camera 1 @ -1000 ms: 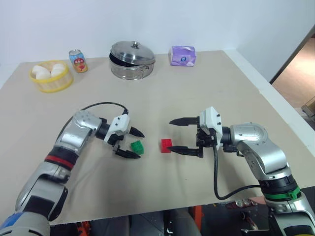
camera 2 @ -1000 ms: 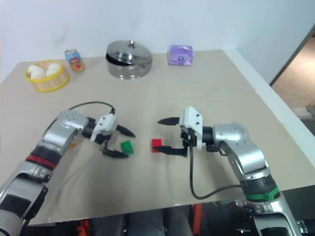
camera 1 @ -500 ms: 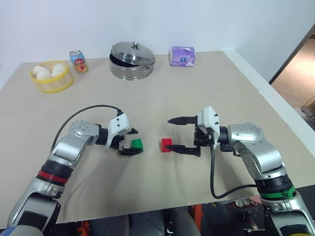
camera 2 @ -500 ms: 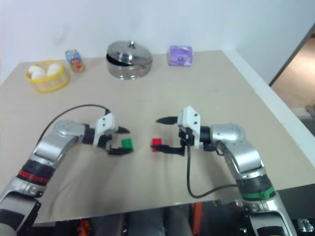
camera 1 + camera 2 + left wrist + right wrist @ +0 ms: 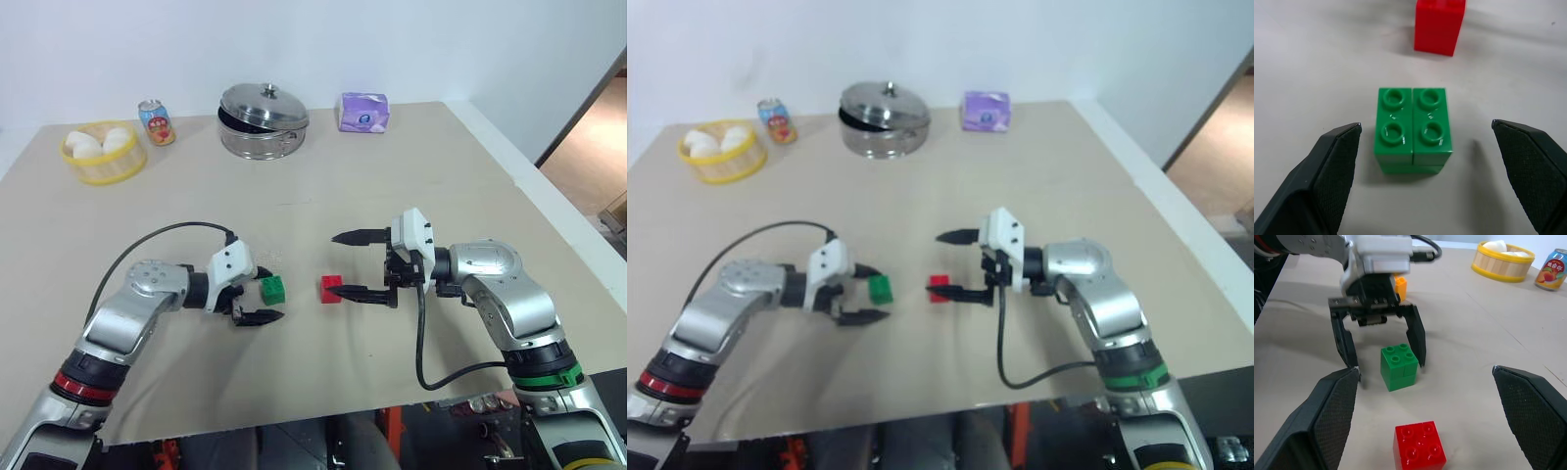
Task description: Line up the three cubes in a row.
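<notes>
Left eye view, left to right: left gripper (image 5: 259, 295), jaws wide and empty, brackets the green cube (image 5: 273, 289) without contact. Red cube (image 5: 331, 289) sits just beside, before the right gripper (image 5: 351, 264), also wide. Orange cube (image 5: 1399, 286) lies behind the left gripper. Judged step: heading for orange; next, close on it.

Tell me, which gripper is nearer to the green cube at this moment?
Left. The left gripper is open with its fingers on both sides of the green cube, not touching it. The right gripper is open farther away, beside the red cube.
</notes>
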`<state>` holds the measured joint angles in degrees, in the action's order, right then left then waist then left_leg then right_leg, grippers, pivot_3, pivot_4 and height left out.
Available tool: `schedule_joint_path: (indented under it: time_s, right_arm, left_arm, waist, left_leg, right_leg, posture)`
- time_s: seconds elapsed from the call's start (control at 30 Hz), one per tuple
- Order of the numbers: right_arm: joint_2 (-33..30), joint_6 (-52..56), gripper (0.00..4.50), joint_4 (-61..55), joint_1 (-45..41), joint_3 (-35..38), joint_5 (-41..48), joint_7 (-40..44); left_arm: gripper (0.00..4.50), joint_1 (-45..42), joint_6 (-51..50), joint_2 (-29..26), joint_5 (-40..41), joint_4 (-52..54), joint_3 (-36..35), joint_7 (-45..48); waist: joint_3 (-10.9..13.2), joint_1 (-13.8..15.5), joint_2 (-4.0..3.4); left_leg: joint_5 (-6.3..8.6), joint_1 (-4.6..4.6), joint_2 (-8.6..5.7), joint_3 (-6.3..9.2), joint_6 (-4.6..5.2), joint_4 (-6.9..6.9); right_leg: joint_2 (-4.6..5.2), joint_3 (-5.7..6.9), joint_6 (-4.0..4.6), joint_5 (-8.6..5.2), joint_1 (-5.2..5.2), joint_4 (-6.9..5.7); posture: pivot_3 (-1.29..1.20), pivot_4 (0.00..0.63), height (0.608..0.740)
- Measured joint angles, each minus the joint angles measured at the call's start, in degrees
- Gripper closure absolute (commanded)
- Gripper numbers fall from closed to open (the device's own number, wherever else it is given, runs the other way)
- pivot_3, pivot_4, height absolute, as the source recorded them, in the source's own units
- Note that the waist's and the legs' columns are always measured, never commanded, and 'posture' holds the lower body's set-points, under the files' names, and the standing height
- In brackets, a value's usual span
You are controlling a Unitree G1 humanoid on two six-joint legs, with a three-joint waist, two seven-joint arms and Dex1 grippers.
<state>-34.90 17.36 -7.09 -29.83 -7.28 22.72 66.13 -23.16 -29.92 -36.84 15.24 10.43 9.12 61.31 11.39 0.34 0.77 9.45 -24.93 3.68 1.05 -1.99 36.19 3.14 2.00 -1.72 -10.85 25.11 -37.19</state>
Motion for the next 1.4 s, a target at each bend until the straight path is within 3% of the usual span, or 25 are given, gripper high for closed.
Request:
schedule_joint_path:
  time_s: [0.3,0.47,0.6,0.8,0.93,1.1,1.4]
  right_arm:
    - [0.0,0.5,0.00,0.0,0.0,0.0,0.6,0.9]
    - [0.3,0.4,0.00,0.6,-0.4,0.0,0.7,2.1]
    - [1.0,-0.2,0.00,2.5,-1.7,-0.9,0.6,3.6]
    - [1.7,-1.9,0.00,5.7,-3.4,-1.7,0.3,6.0]
    - [1.8,-2.8,0.00,7.2,-4.6,-1.8,0.0,7.4]
    - [2.3,-3.6,0.00,8.7,-5.1,-2.6,-0.6,8.6]
    - [2.2,-3.9,0.00,9.0,-5.2,-2.6,-1.1,9.1]
  left_arm:
    - [0.08,6.9,-11.3,0.1,5.5,11.1,-12.2,-13.0]
    - [0.08,11.6,-18.4,3.0,10.7,20.3,-21.2,-21.6]
    - [0.08,14.9,-20.5,7.7,11.6,25.2,-26.5,-30.2]
    - [0.08,21.4,-18.8,18.7,7.0,31.3,-32.1,-46.7]
    - [0.08,23.8,-17.7,23.2,2.5,34.1,-31.8,-55.4]
    - [0.08,23.6,-15.4,30.3,-4.1,35.3,-26.3,-65.1]
    - [0.08,21.3,-15.1,36.2,-8.6,31.5,-25.7,-73.2]
  waist:
    - [0.0,0.0,0.00]
    - [0.0,0.0,0.04]
    - [0.0,0.0,0.05]
    - [-0.1,0.0,0.18]
    - [-0.1,0.0,0.30]
    - [-0.1,0.1,0.35]
    - [-0.1,0.0,0.41]
  left_leg:
    - [0.00,0.02,0.00,0.02,0.00,0.01]
    - [0.00,0.04,0.00,-0.01,0.00,0.00]
    - [0.00,0.13,-0.01,0.01,-0.01,0.01]
    - [0.00,0.28,-0.01,-0.01,-0.01,0.02]
    - [0.00,0.29,-0.01,0.07,-0.01,0.03]
    - [0.00,0.30,-0.02,0.07,-0.01,0.14]
    - [0.01,0.29,-0.02,0.11,-0.02,0.14]
  right_leg:
    - [-0.01,0.00,-0.01,0.01,-0.02,0.00]
    - [-0.01,-0.05,-0.02,0.01,-0.03,0.00]
    - [-0.02,-0.06,0.00,0.03,-0.09,0.00]
    - [-0.04,-0.13,0.01,0.06,-0.22,0.00]
    - [-0.14,-0.14,0.08,0.11,-0.22,0.00]
    - [-0.17,-0.23,0.06,0.16,-0.27,0.01]
    - [-0.25,-0.28,0.11,0.19,-0.21,0.01]
  posture:
    - [0.00,0.150,0.740]
    - [0.00,0.150,0.740]
    - [0.00,0.150,0.740]
    - [0.00,0.150,0.740]
    - [0.00,0.150,0.740]
    - [0.00,0.150,0.740]
    - [0.00,0.150,0.740]
